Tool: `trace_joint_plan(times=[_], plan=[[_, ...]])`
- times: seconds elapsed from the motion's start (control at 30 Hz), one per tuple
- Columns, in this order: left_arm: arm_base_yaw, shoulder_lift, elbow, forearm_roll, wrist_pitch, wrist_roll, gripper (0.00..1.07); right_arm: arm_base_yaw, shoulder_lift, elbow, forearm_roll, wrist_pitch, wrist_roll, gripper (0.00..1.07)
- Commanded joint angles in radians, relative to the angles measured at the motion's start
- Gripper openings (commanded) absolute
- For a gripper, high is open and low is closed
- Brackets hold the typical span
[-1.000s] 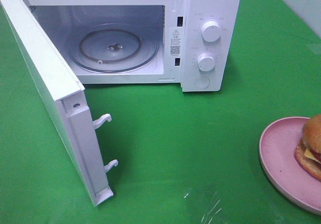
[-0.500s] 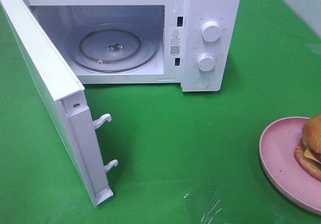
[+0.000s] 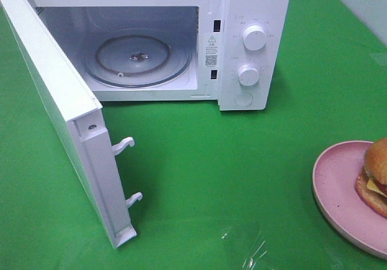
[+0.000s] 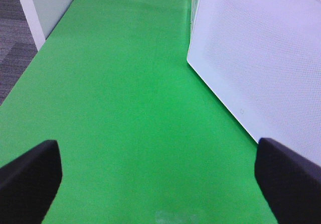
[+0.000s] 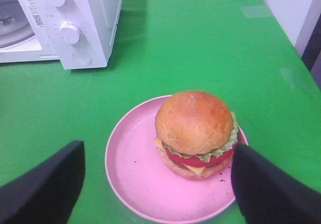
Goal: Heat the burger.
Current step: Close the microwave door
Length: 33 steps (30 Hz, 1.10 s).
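The burger, with a golden-brown bun, lettuce, cheese and red filling, sits on a pink plate. In the high view the burger and plate lie at the right edge, partly cut off. My right gripper is open, its black fingers spread wide on either side of the plate, well above it. The white microwave stands at the back with its door swung wide open and its glass turntable bare. My left gripper is open over green cloth beside the door's outer face.
A green cloth covers the table. The open door juts toward the front left, with two latch hooks on its edge. Two dials are on the microwave's right panel. The table's left edge and grey floor show in the left wrist view.
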Motion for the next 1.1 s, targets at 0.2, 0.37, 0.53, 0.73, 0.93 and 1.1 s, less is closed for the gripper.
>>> trace_joint_plan(times=[0.2,0.37,0.53,0.73,0.93,1.1], plan=[[0.001,-0.006,0.002,-0.005,-0.004,-0.002,0.96,-0.008,-0.026,0.002,0.005,-0.01,-0.01,0.75],[0.001,-0.006,0.002,-0.005,-0.004,-0.002,0.96,-0.008,-0.026,0.002,0.005,-0.01,-0.01,0.75],[0.001,-0.006,0.002,-0.005,-0.004,-0.002,0.96,-0.008,-0.026,0.002,0.005,-0.01,-0.01,0.75],[0.001,-0.006,0.002,-0.005,-0.004,-0.002,0.96,-0.008,-0.026,0.002,0.005,-0.01,-0.009,0.75],[0.001,-0.006,0.002,-0.005,-0.004,-0.002,0.96,-0.008,-0.026,0.002,0.005,-0.01,-0.009,0.75],[0.001,-0.006,0.002,-0.005,-0.004,-0.002,0.96,-0.008,-0.026,0.002,0.005,-0.01,-0.009,0.75]])
